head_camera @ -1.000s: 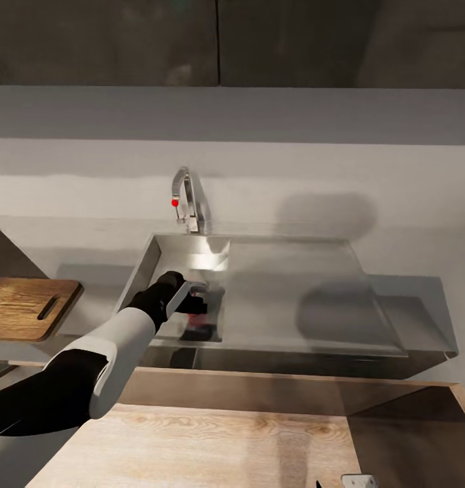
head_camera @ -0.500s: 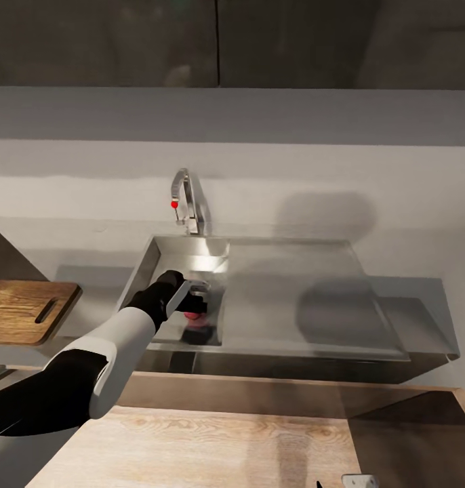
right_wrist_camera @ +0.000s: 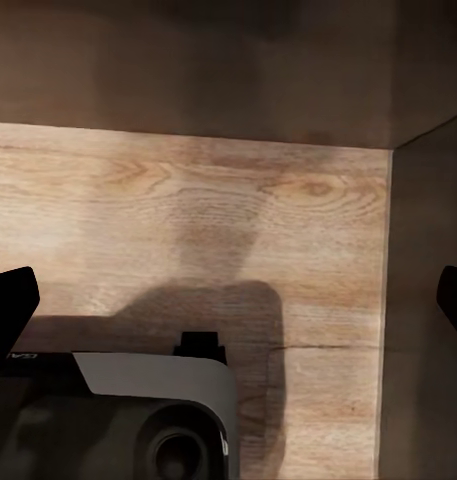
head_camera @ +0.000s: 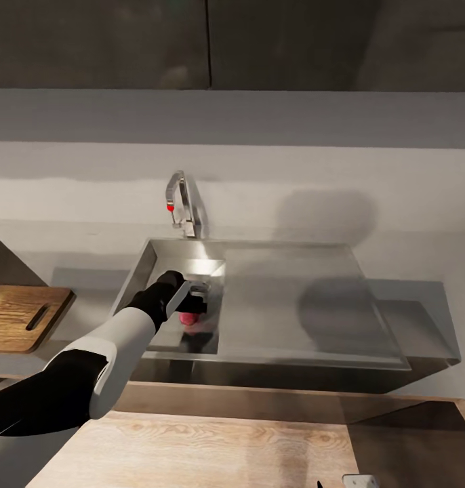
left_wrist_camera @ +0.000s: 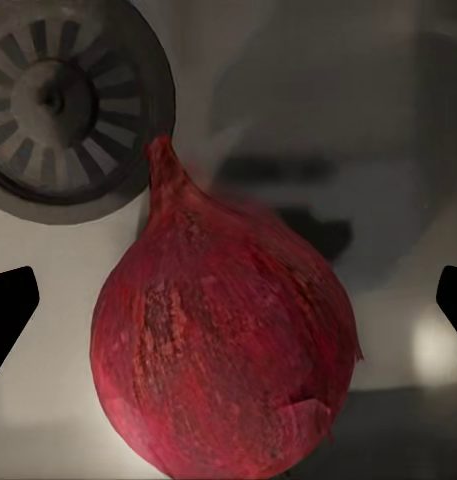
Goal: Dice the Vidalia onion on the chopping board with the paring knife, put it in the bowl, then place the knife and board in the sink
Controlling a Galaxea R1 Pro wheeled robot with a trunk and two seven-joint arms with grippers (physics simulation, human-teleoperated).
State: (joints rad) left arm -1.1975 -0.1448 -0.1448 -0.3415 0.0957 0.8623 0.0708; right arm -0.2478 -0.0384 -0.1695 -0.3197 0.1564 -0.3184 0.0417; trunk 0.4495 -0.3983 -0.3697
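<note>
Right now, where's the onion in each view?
Head view: Vidalia onion in the sink basin, at the left gripper.
Left wrist view: onion large at centre, between the open jaws, drain beside its tip.
Right wrist view: wooden surface, not the onion.
Shared landmark: the steel basin floor.

Left hand (head_camera: 195,303) low in sink (head_camera: 293,298) basin, tap (head_camera: 183,202) behind it, drainboard side open

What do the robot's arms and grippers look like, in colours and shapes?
The left arm has a black upper segment, a smooth white rounded forearm shell and a black wrist with a light grey plate. The left gripper and the right gripper each have two flat black fingertips. No cables or markings can be made out.
</note>
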